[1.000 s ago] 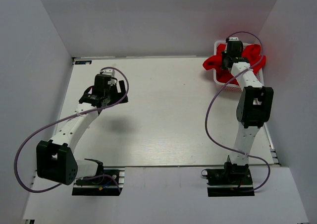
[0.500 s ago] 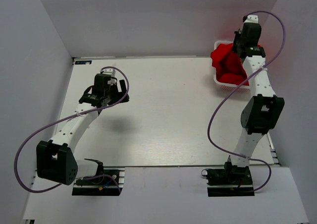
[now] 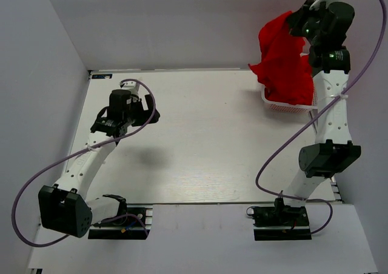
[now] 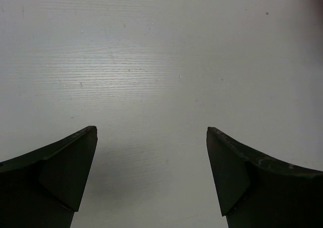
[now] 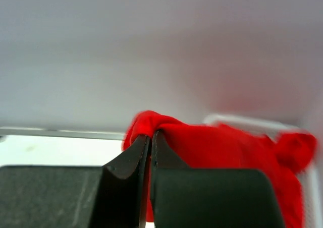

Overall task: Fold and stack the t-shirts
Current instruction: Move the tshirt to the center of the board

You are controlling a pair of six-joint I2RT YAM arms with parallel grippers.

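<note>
A bright red t-shirt (image 3: 284, 60) hangs bunched from my right gripper (image 3: 298, 18), raised high over the back right corner. Its lower folds still drape into the white basket (image 3: 285, 107). In the right wrist view the gripper (image 5: 150, 135) is shut on a fold of the t-shirt (image 5: 222, 147), with red cloth bulging over both fingertips. My left gripper (image 3: 145, 111) hovers over the left part of the table, far from the cloth. The left wrist view shows it (image 4: 151, 132) wide open, with only bare tabletop between its fingers.
The white lattice basket sits at the table's back right corner against the wall. Grey walls enclose the white table (image 3: 200, 140) on the left, back and right. Purple cables loop off both arms.
My right arm has risen from the basket, lifting the red t-shirt up out of it. The left arm has barely shifted.
</note>
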